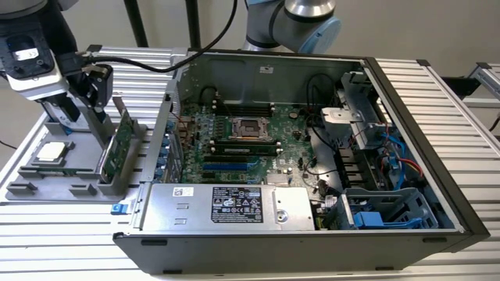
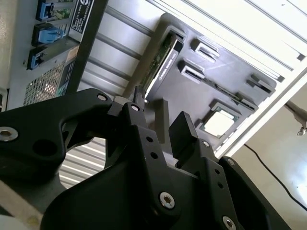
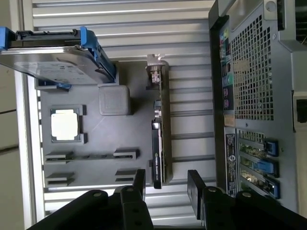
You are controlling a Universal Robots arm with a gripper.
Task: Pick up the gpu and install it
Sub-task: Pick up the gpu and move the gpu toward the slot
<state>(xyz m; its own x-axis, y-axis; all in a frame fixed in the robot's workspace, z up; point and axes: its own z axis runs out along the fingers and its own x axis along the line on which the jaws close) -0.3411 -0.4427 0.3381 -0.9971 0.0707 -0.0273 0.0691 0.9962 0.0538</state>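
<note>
End effector (image 3: 167,184) pointing downward, fingers spread wide apart.

The exterior view looks down from high up and some way off onto the open computer case (image 1: 312,246), with the grey tray (image 1: 47,190) at the exterior view's left. Both wrist views sit close above that tray and look past the gripper (image 3: 165,179) – the first wrist view straight down, the second wrist view at a slant. All three views share the tray, its upright card (image 1: 123,143) and the square chip (image 1: 49,152). Both wrist views also catch the case's rear panel (image 3: 249,72).
</note>
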